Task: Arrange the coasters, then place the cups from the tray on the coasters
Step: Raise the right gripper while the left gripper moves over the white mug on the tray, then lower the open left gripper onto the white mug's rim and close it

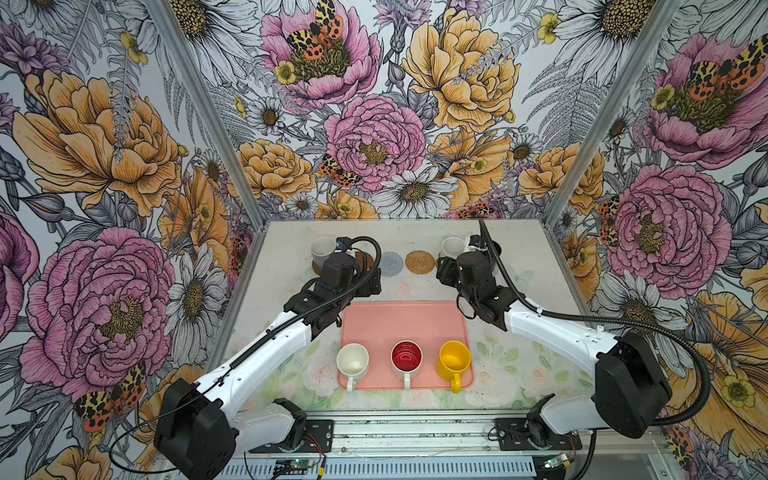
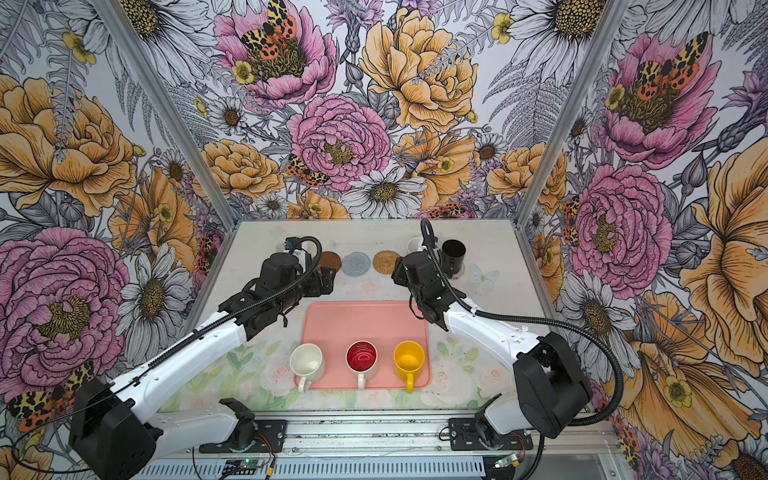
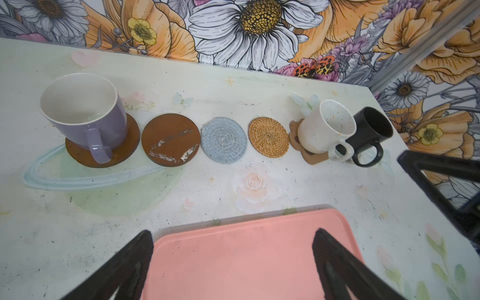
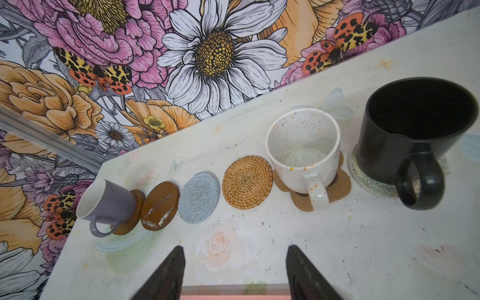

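Closest to the left wrist camera are the black fingers point(image 3: 124, 267) of my left end effector point(image 3: 233, 233). They are spread wide and empty above the far edge of the large salmon-pink rectangular tray point(image 3: 246, 259). My right end effector point(image 4: 236, 249) is open too, with nothing between its fingers point(image 4: 166, 275), over the bare tabletop point(image 4: 337, 246). Only a thin strip of the tray shows in that view.

In both top views the tray lies with its long axis from left to right. On its near edge stand the plain white mug point(image 1: 352, 361), the white mug with red inside point(image 1: 406, 357) and the yellow mug point(image 1: 454, 359). All three handles point toward my bases.

Along the far side of the tabletop one row runs from left to right:
- the first brown disc coaster point(image 3: 78, 153), under the lavender mug point(image 3: 83, 114)
- the second brown disc coaster point(image 3: 171, 139), with whitish scuffs
- the grey-blue woven round coaster point(image 3: 224, 140)
- the tan rattan round coaster point(image 3: 268, 137)
- the brown paw-shaped coaster point(image 3: 311, 155), under the white speckled mug point(image 3: 324, 126)
- the black mug point(image 3: 368, 130)

The pale woven round coaster point(image 4: 363, 181) below the black mug shows only in the right wrist view, and it is half covered. The handles of these three mugs point toward the tray side. In a top view my right arm point(image 1: 478, 282) hides nearly all of the black mug.
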Controlling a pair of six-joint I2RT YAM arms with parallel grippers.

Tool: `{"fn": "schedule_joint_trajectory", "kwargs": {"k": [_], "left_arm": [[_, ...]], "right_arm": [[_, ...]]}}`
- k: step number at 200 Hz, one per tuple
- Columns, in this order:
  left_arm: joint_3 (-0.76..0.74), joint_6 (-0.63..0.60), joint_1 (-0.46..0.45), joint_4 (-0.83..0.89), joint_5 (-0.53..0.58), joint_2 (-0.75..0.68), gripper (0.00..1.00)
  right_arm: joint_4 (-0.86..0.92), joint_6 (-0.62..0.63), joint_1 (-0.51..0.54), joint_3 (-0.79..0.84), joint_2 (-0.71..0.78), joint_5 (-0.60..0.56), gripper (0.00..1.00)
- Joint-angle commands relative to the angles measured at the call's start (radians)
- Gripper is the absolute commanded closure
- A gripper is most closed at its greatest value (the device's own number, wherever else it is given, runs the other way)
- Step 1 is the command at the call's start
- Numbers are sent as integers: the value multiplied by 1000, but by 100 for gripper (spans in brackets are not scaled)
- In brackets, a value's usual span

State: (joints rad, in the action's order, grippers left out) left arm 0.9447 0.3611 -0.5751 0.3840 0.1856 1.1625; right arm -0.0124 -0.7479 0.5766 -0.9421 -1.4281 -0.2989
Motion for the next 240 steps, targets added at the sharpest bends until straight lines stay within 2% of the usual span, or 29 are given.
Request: {"fn": "schedule_joint_trajectory", "kwargs": {"k": [1,41,82,116,189,240], "left_arm": [[33,-27,-58,170,16,-111,5],[29,94,-222,455,145,-279,7],[-25,294,-315,633,86,-381,13],[-32,397,-367,768,79,-403,16],[-90,455,-441,848,-49,-406,22],[-145,538,-501,857,-44,-418,23]], "right_arm": [[-85,-13,3,-14,-20,31,36],[-102,-5,4,-35,-49,79,35],[-102,5,0,-36,-54,89,35],[-97,8,-3,-35,-47,99,35],[-92,13,-15,-21,-37,101,34],[-107,6,-21,-17,-49,114,34]]}}
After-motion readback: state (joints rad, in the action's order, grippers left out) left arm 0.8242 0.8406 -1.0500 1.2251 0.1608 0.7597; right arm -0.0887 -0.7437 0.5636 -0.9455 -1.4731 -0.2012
